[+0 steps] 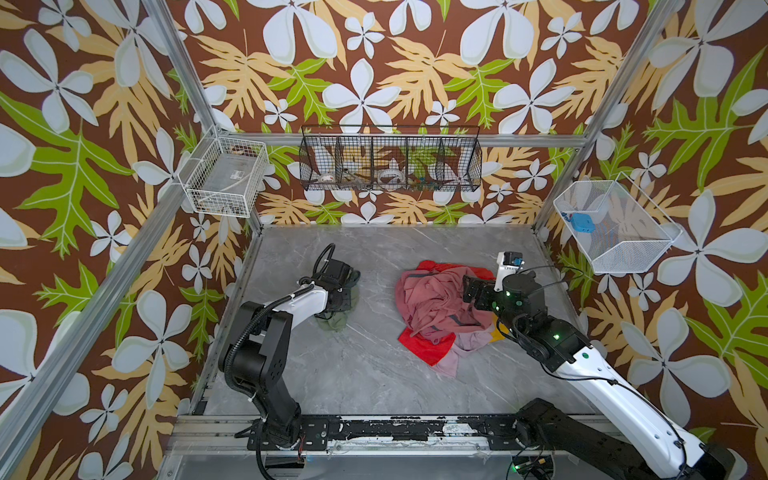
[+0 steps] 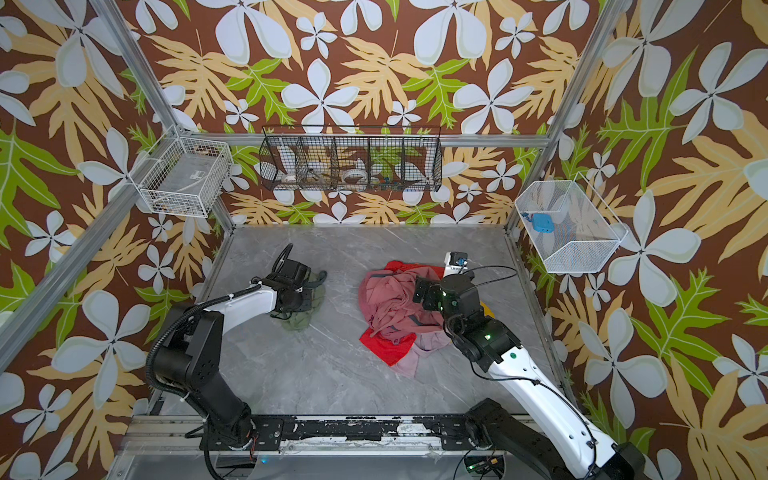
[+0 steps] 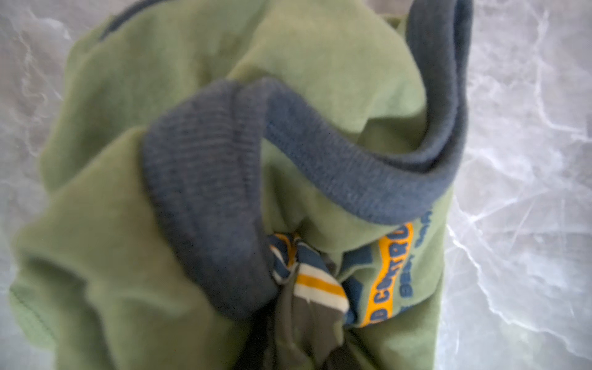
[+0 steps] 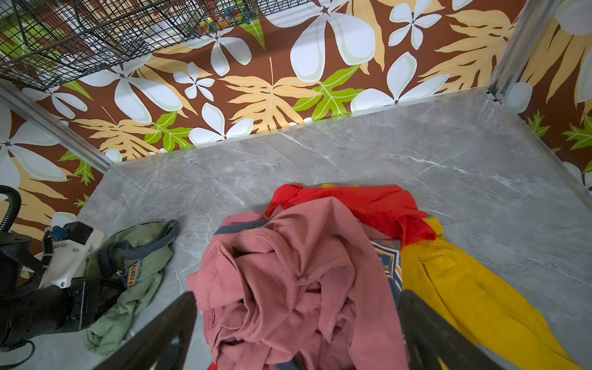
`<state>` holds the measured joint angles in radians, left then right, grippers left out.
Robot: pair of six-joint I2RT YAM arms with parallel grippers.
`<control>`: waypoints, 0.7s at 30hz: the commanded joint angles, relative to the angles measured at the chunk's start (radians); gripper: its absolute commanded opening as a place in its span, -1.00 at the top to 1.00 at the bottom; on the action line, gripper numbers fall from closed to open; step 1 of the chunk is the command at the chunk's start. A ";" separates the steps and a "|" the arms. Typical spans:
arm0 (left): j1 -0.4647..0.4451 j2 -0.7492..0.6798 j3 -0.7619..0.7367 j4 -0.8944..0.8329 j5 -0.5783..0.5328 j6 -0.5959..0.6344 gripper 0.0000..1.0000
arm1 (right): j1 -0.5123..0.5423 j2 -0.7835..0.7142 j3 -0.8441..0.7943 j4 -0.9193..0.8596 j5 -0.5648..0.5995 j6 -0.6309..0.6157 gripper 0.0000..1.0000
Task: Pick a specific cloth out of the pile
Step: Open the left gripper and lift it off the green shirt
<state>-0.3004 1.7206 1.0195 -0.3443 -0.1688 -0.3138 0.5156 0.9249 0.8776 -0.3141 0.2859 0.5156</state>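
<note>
Grey marble table [image 1: 374, 374] is bearing the cloth [image 4: 144, 250], lying well apart from the pile [image 4: 288, 256] on the left arm's side. By the puckered fabric, the left gripper [image 4: 105, 283] is clenching its bunched chest; the right gripper [image 4: 298, 298] is hanging agape above the pile. Lifting is best going straight up, slowly. Its long axis is running from the robot toward the back wall [image 1: 374, 83], neck trim [image 4: 166, 232] pointing rearward.

You had two arms, three baskets, one cloth [image 1: 332, 325], one pile [image 1: 432, 299].
Left arm [image 1: 307, 301] and right arm [image 1: 602, 374] made two; white basket [image 1: 220, 208] upper left, black basket [image 1: 390, 166] upper centre, mesh basket [image 1: 623, 249] at right made three; the pile showed four colours.
</note>
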 commanded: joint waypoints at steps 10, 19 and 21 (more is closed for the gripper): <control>0.117 0.103 0.119 -0.001 -0.033 0.014 0.74 | 0.001 -0.017 0.007 -0.002 0.021 -0.009 -0.96; 0.137 0.190 0.218 -0.013 -0.051 0.046 0.74 | 0.000 -0.036 -0.023 -0.004 0.047 -0.043 -0.96; 0.138 0.211 0.236 -0.017 -0.048 0.053 0.74 | 0.000 -0.044 -0.031 -0.003 0.051 -0.059 -0.97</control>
<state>-0.1661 1.9079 1.2407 -0.3359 -0.2077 -0.2817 0.5156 0.8890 0.8528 -0.3218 0.3138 0.4881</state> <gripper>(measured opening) 0.166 0.981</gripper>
